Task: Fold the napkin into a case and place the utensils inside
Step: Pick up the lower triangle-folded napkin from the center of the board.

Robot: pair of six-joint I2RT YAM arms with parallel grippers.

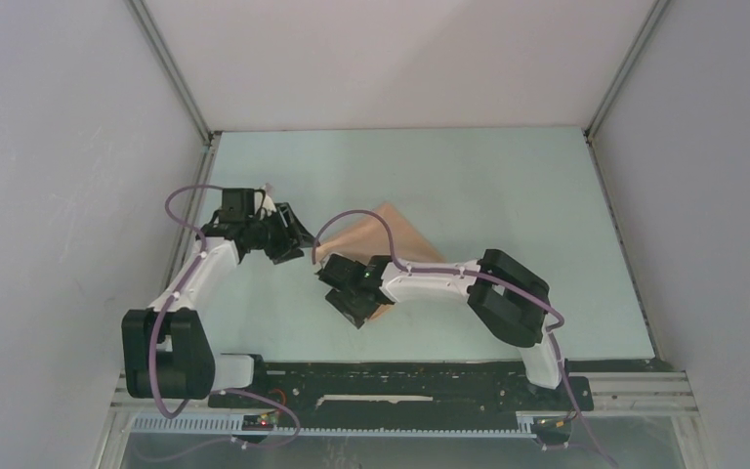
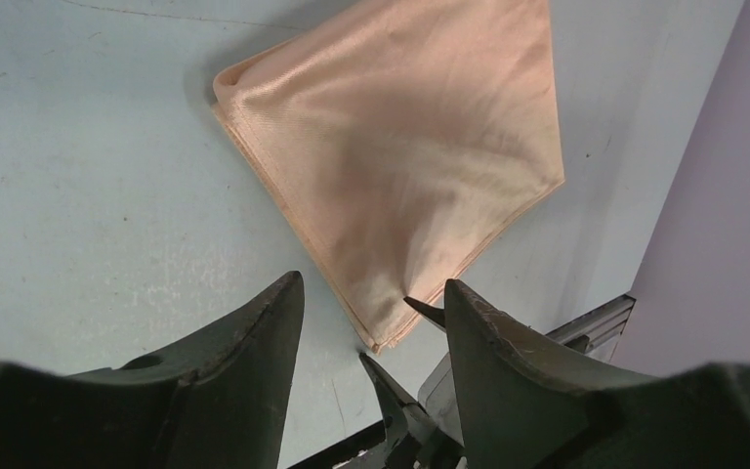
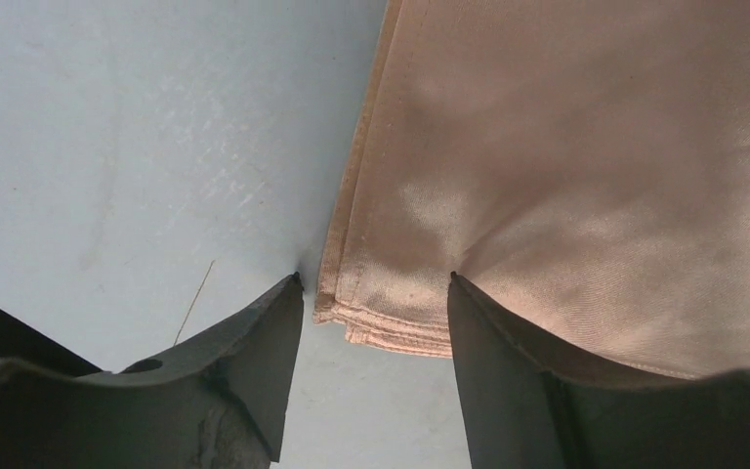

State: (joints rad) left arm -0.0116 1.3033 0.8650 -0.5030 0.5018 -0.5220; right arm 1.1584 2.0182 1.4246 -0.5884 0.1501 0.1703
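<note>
The peach napkin (image 1: pixel 391 234) lies folded into a flat layered square on the table's middle, one corner pointing at the arms. It also shows in the left wrist view (image 2: pixel 400 156) and the right wrist view (image 3: pixel 586 156). My right gripper (image 1: pixel 363 308) (image 3: pixel 375 277) is open and down at that near corner: the left fingertip (image 3: pixel 288 293) is on bare table beside the stacked edges, and the right fingertip (image 3: pixel 464 293) presses on the cloth. My left gripper (image 1: pixel 298 242) (image 2: pixel 373 283) is open and empty, raised to the left of the napkin. The utensils are out of view.
The pale blue-green table (image 1: pixel 508 186) is enclosed by white walls at the left, back and right. A metal rail (image 1: pixel 400 386) runs along the near edge. The left arm stands near the left wall.
</note>
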